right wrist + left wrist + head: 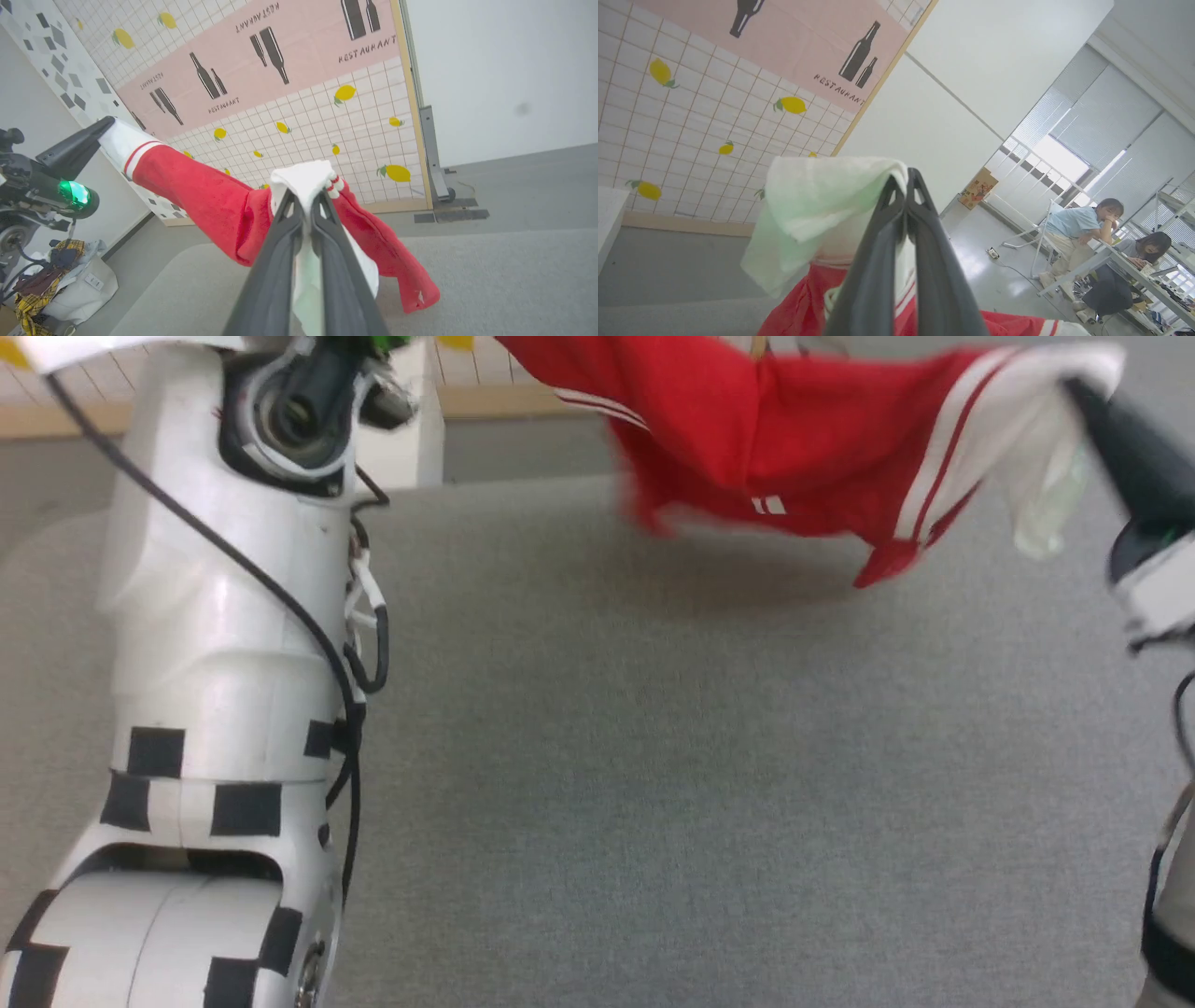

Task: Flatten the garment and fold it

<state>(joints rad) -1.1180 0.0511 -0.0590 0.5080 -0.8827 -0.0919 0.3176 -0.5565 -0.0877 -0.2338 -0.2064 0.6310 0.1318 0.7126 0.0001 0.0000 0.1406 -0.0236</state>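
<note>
Left gripper [903, 182] clamped on garment [201, 196] at one white sleeve; right gripper [306, 196] clamped at the other; cloth sags over grey desk [653, 756].

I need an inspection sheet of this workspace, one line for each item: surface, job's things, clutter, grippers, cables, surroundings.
Surface: grey felt-like tabletop, with the garment's shadow on it.
Job's things: red jersey T-shirt with white striped sleeves, hanging above the tabletop between both grippers, not flat.
Clutter: pile of mixed clothes in a pale bag, on the floor beside the table.
Grippers: left gripper shut on one white sleeve; right gripper shut on the other.
Cables: black cable running along the white left forearm.
Surroundings: tiled wall panel with lemons and pink restaurant banner; two seated people.
</note>
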